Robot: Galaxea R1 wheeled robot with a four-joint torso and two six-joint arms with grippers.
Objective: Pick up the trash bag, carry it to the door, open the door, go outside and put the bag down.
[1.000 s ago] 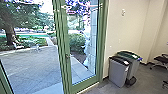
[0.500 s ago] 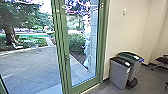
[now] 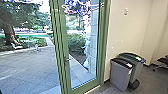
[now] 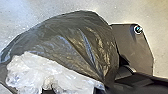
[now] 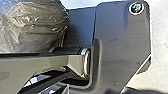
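Head view: green door [image 3: 84, 86] ahead of the claws; bins [image 3: 120, 76] near its edge, wide yard [image 3: 27, 67] past the glass.
Trash bag [image 4: 75, 40]: near the left claw (big and puffy!), with floor [image 4: 22, 12] past its edge.
Left claw, right claw: can't tell if open, closed or grabbing.

Base plate [image 5: 120, 37], wide, finished in dark grey, crossed by a straight seam, its outer corner cut at a slant; a rounded recess is let into it. Round fitting [image 5: 136, 8], edged by a pale ring, the dark centre touched with green; at the plate's corner in the left wrist view, a round fitting [image 4: 138, 29] is marked with blue. Jointed bar [image 5: 42, 62], coloured grey, capped by a bright metallic collar [image 5: 85, 62].
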